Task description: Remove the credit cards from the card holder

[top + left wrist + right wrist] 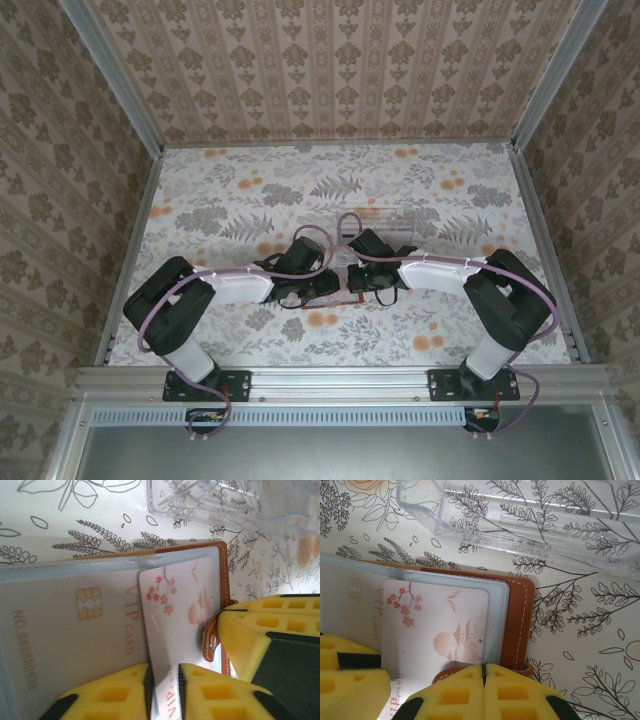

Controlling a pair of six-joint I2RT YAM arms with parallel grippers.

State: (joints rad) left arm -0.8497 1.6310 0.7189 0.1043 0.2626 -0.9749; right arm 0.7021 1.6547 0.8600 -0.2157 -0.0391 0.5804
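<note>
The top camera hangs high above and behind the arm bases [205, 385]. It looks down toward 12 o'clock from far enough to take in the whole worktop [230, 200]. The left wrist camera sits close over the holder [223, 570], with the left end effector [164, 680] at 6 o'clock and the right end effector [235, 617] at 4 o'clock. The right wrist camera is just as near and faces likewise. Both wrist views share the card [175, 610], the holder's edge, and the tray [225, 500] at 12 o'clock.

Robot test booth, aluminium frame [112, 72], damask-papered walls [320, 60], floral table cover [220, 195], mounting rail [340, 378]
</note>
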